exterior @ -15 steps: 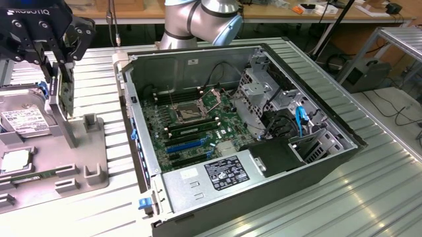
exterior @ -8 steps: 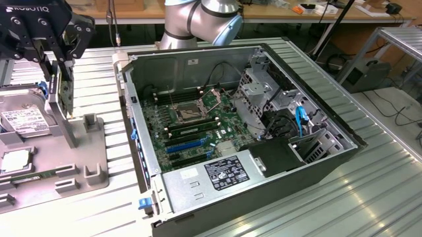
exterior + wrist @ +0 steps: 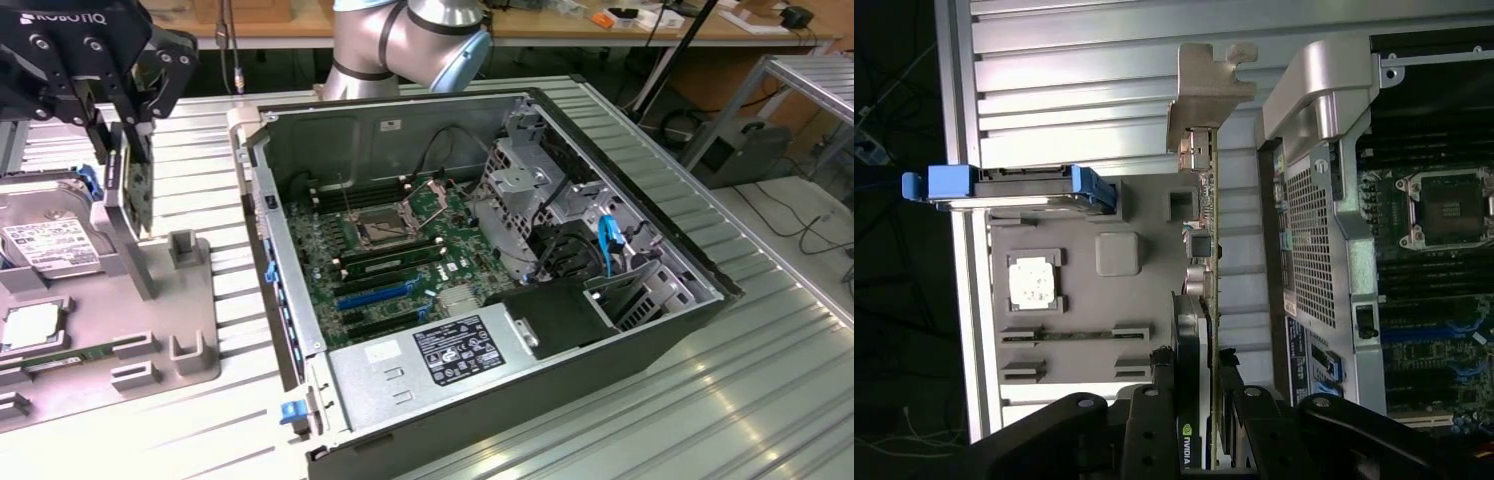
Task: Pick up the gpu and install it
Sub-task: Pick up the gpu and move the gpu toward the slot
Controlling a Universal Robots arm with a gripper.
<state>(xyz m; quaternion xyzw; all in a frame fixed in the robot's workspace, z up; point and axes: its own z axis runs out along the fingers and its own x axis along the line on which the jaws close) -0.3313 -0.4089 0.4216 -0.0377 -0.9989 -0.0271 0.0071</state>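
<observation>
My gripper (image 3: pixel 120 125) hangs at the exterior view's upper left, over the grey fixture tray (image 3: pixel 180 335), and is shut on the gpu (image 3: pixel 135 190). The card stands on edge, a thin dark slab reaching down towards a grey holder post on the tray. In the wrist view the gpu (image 3: pixel 1206 250) runs edge-on out from my gripper (image 3: pixel 1199 405), black finger links on both sides of it. Its silver bracket (image 3: pixel 1204 85) is at the far end. The open computer case (image 3: pixel 627 330) lies to the exterior view's right, its motherboard (image 3: pixel 387 250) and a blue slot (image 3: pixel 374 295) exposed.
The tray also carries a silver hard drive (image 3: pixel 47 245) with blue rails, a processor chip (image 3: pixel 30 325) and a green memory stick (image 3: pixel 60 355). The case's raised side wall (image 3: pixel 267 260) stands between tray and motherboard. A drive cage (image 3: pixel 534 200) and cables fill the case's far half.
</observation>
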